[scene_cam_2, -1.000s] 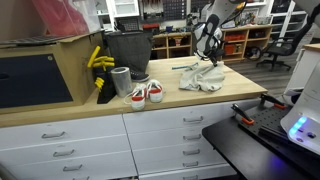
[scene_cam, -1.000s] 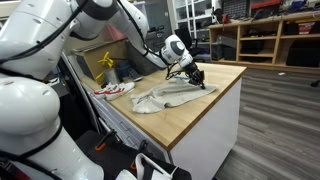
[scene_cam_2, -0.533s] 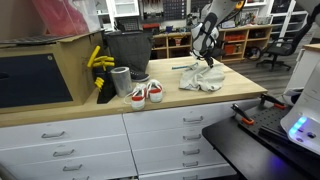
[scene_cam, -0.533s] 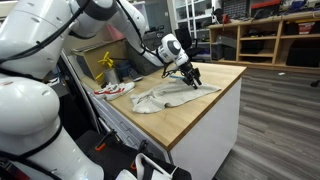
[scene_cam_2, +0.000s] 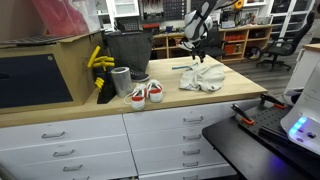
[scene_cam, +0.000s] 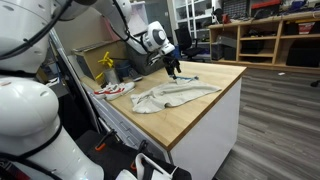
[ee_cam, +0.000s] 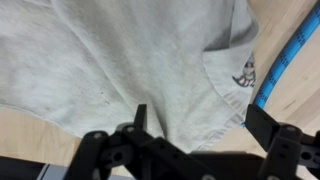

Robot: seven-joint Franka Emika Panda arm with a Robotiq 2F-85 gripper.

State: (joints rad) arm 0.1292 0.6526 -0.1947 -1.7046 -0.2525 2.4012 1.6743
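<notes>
The fingers [ee_cam: 140, 117] are seen spread wide open and empty, held above the crumpled light-grey cloth [scene_cam: 170, 97], which is laid on the light wooden table [scene_cam: 206, 116].

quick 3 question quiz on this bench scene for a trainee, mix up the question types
1. True or false: the robot gripper is clamped on the crumpled light grey cloth.
2. In both exterior views, what lies left of the cloth? A red-and-white sneakers B a glass bottle C a stack of plates
3. What surface does the cloth lie on?
Key: 1 false, it hangs open above the cloth; 2 A; 3 the light wooden countertop.
</notes>
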